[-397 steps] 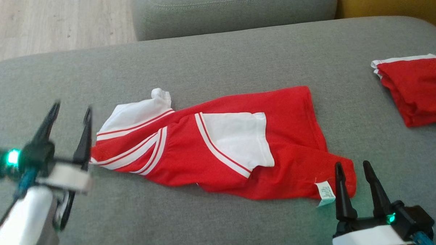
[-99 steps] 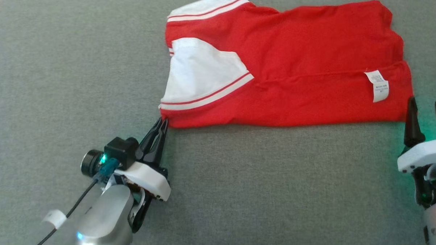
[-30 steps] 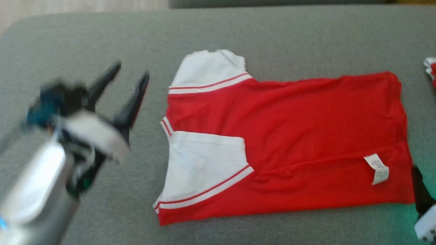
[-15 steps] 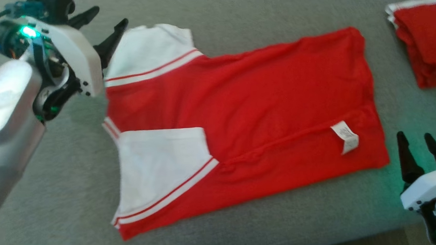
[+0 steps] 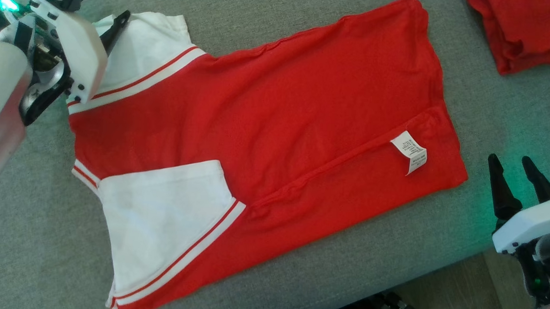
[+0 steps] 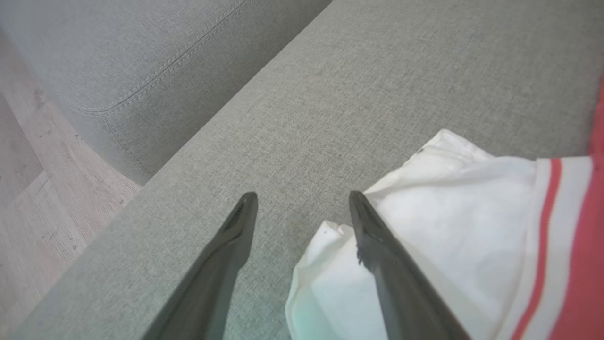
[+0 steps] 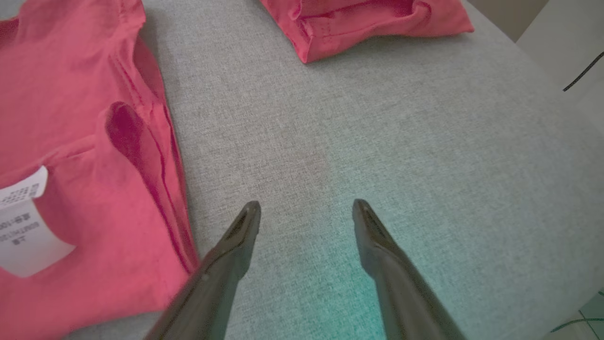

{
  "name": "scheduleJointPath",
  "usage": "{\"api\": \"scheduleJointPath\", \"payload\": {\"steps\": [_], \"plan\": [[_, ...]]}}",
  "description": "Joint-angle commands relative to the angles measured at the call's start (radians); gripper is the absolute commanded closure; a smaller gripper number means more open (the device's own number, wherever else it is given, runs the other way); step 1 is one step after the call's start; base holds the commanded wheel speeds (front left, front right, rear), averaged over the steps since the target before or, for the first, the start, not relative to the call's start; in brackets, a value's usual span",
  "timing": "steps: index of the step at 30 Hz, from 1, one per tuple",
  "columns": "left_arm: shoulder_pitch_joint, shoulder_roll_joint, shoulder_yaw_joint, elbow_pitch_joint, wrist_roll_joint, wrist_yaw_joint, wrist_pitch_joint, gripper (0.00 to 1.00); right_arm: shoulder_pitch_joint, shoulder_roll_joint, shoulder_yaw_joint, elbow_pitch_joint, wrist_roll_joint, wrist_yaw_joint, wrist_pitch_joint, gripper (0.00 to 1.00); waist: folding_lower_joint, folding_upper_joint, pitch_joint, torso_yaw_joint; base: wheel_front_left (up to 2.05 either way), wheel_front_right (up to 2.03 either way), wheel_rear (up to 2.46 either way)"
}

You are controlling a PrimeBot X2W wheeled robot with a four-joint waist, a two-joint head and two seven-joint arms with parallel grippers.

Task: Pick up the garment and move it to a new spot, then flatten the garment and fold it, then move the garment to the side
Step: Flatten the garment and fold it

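Shirt (image 5: 267, 108) flat. Left gripper (image 6: 303, 198) spread, one finger over white sleeve (image 6: 448, 203). Right gripper (image 5: 509, 159) spread, just off hem (image 5: 448, 144).

grey sofa seat (image 5: 24, 255) | folded red clothes (image 5: 522, 30) far right | wooden floor (image 6: 28, 212)

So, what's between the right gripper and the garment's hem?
Only bare grey cushion separates the right gripper from the garment, seen in the right wrist view.

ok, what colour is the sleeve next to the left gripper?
The sleeve is white, with a red stripe along its seam; left wrist view shows it best.
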Motion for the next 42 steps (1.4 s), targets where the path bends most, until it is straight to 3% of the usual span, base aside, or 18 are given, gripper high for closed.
{"api": "scheduleJointPath", "payload": {"steps": [1,16,42], "plan": [[-0.065,0.047,0.022,-0.01,-0.021,0.002,0.001,0.0,-0.005,-0.016,0.005,-0.021,0.005,0.007,-0.011,0.0,-0.0002,0.0,0.002,0.0,0.0,0.0,0.0],[-0.132,0.152,-0.071,-0.091,-0.126,0.002,0.094,0.0,-0.005,0.004,-0.014,-0.014,-0.008,0.007,-0.021,0.0,-0.0002,0.0,0.017,0.009,0.0,0.0,0.0],[-0.165,0.208,-0.163,-0.229,-0.151,0.002,0.165,0.0,-0.022,0.025,-0.011,-0.001,-0.003,0.007,-0.04,0.0,-0.0002,0.0,0.042,-0.006,0.0,0.0,0.0]]}}
